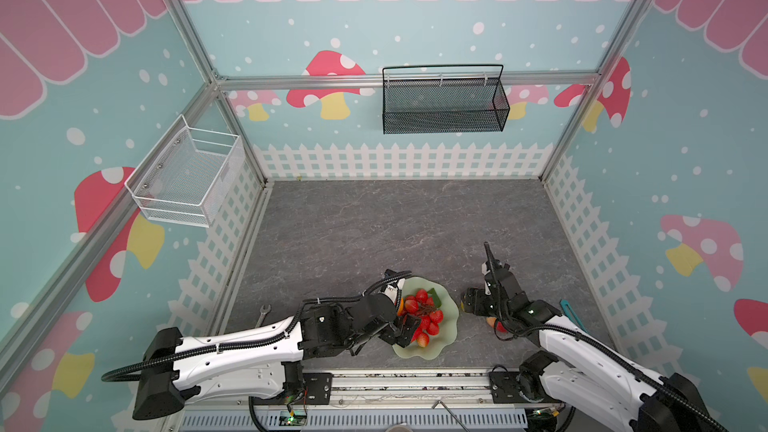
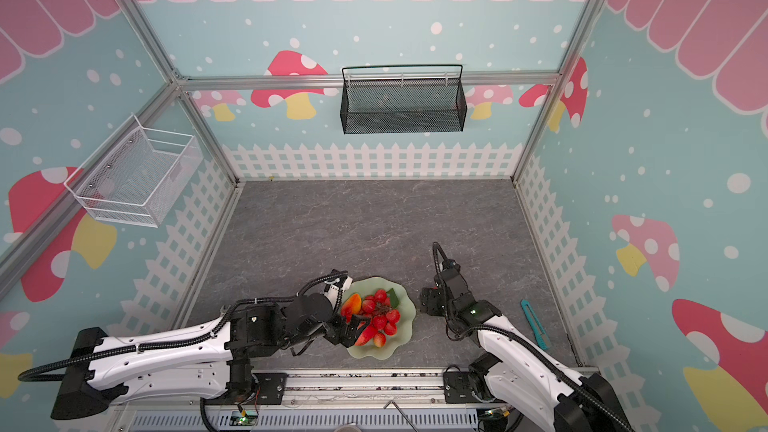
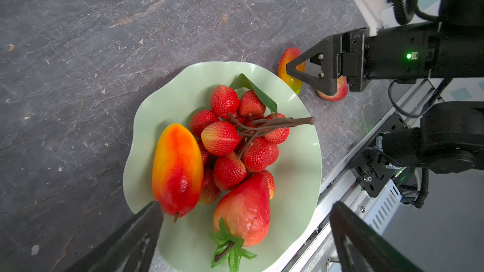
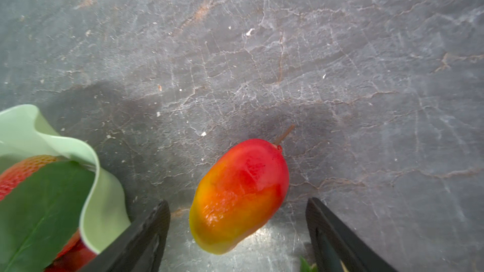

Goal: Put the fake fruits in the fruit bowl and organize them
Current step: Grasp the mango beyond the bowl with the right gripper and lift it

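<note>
- Found right gripper (image 4: 237, 234) spread wide and empty, low over the table, one jaw on each side of the loose mango (image 4: 239, 196), neither touching it.
- Noted that mango lying on the grey table (image 4: 314, 61), just outside the fruit bowl (image 4: 104, 205), stem pointing away from the claw.
- Seemed best to settle lower, centre the jaws across the narrow width, then squeeze gently: glossy plastic likely to slip.
- Spotted a strawberry (image 3: 336, 92) on the table close under the same claw; worth avoiding a nudge.
- Saw left gripper (image 3: 246, 234) spread and empty above the bowl, over the other mango (image 3: 178, 168), berry cluster (image 3: 235, 137) and second strawberry (image 3: 243, 210).
- Judged free bowl space to lie on the near rim.
</note>
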Robot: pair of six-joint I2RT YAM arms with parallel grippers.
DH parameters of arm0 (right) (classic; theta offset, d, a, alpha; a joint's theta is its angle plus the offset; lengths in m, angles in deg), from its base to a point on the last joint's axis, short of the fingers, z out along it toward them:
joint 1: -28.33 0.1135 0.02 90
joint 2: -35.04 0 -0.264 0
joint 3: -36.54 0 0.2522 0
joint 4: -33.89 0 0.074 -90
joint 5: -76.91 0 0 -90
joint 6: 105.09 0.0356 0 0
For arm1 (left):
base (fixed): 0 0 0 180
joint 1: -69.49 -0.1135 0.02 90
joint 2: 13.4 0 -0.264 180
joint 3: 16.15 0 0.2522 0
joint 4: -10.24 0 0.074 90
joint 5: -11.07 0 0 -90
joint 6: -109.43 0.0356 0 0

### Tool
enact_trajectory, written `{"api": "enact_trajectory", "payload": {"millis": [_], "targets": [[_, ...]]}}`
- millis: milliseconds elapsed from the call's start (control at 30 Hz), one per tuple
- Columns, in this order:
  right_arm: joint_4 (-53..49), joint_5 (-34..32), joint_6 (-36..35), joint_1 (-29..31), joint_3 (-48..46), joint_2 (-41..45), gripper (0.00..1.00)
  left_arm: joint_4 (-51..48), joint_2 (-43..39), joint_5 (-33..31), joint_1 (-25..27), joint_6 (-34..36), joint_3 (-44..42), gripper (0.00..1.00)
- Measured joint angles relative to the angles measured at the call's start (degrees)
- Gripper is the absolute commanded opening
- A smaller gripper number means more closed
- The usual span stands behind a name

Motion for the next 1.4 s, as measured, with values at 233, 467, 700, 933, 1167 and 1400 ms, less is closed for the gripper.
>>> {"api": "enact_trajectory", "payload": {"millis": [233, 467, 700, 933, 1167, 1400], "targets": [[1.86, 0.46, -0.2, -0.24, 0.59, -4.35, 0.79, 1.29, -2.62, 0.02, 0.0, 0.68, -2.34, 1.0], [4.74, 1.16, -1.05, -0.35, 1.62, -8.44, 0.5, 1.84, -5.33, -0.13, -0.02, 0.85, -3.89, 1.0], [6.58, 1.73, -3.34, -0.63, 3.41, -9.4, 0.42, 1.95, -7.08, -0.94, -0.44, 0.79, -5.11, 1.0], [14.14, 10.1, -14.38, -0.61, 6.71, -3.45, 0.41, 1.18, -7.76, -3.54, -2.56, -0.74, -5.11, 1.0], [21.38, 30.03, -26.1, -0.04, 13.81, -7.41, 0.4, -0.44, -10.38, -5.92, -5.77, -3.21, -5.09, 1.0], [20.39, 39.5, -38.12, 4.11, 20.55, -19.37, 0.39, -1.49, -13.16, -7.17, -5.77, -4.44, -5.09, 1.0]]}}
